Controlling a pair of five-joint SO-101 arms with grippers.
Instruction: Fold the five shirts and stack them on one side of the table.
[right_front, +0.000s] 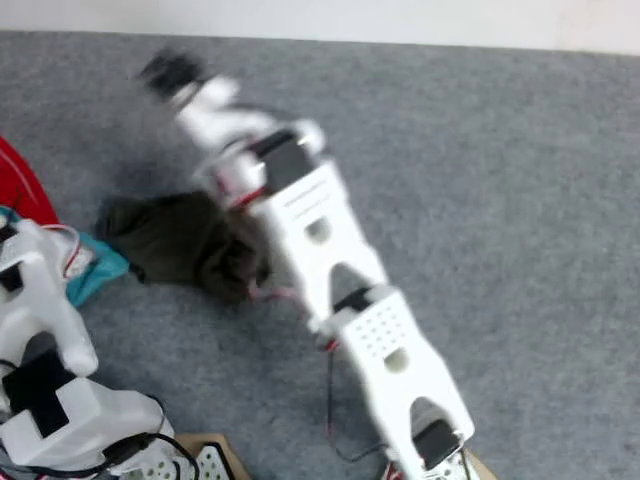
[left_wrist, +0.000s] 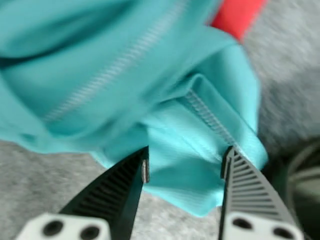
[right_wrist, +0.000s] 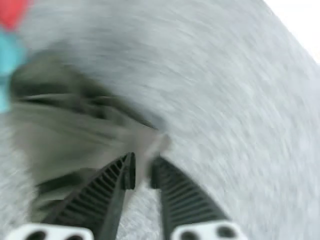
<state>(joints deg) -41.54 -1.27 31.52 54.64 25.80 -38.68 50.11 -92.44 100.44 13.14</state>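
A dark olive shirt (right_front: 180, 240) lies crumpled on the grey table, left of centre. At the left edge a teal shirt (right_front: 103, 266) rests beside a red shirt (right_front: 20, 185). My left gripper (left_wrist: 185, 167) is open, its fingers astride a folded corner of the teal shirt (left_wrist: 150, 75), with the red shirt (left_wrist: 235, 15) beyond. My right gripper (right_front: 168, 73) is raised past the olive shirt, toward the far edge. In the right wrist view my right gripper (right_wrist: 142, 170) is shut to a thin slit with nothing held, above the edge of the olive shirt (right_wrist: 60, 115).
The right arm (right_front: 320, 240) stretches diagonally across the table's middle and covers part of the olive shirt. The left arm (right_front: 40, 340) stands at the near left. The grey table surface (right_front: 500, 180) spreads to the right, and a white wall (right_front: 400, 20) borders the far edge.
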